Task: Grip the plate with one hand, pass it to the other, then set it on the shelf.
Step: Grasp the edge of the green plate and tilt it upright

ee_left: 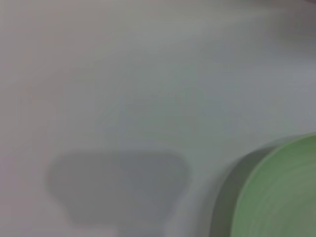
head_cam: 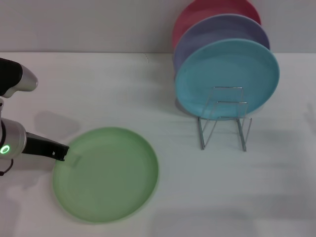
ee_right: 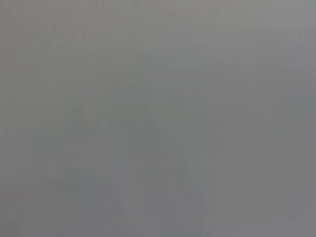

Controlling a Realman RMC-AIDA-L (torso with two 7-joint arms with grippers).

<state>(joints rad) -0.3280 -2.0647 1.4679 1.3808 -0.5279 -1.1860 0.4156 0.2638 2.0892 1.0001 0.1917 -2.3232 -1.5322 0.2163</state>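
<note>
The light green plate (head_cam: 106, 174) lies flat on the white table at the front left. My left gripper (head_cam: 63, 152) reaches in from the left and is at the plate's left rim. The left wrist view shows part of the plate's rim (ee_left: 281, 197) and a shadow on the table beside it. The shelf (head_cam: 224, 121), a thin silver wire rack, stands at the right, apart from the plate. My right gripper is out of view; its wrist view shows only a plain grey surface.
A turquoise plate (head_cam: 227, 74), a lavender plate (head_cam: 217, 32) and a red plate (head_cam: 212, 10) stand upright, one behind another, at the back of the rack. The white table (head_cam: 98, 84) ends at a wall behind.
</note>
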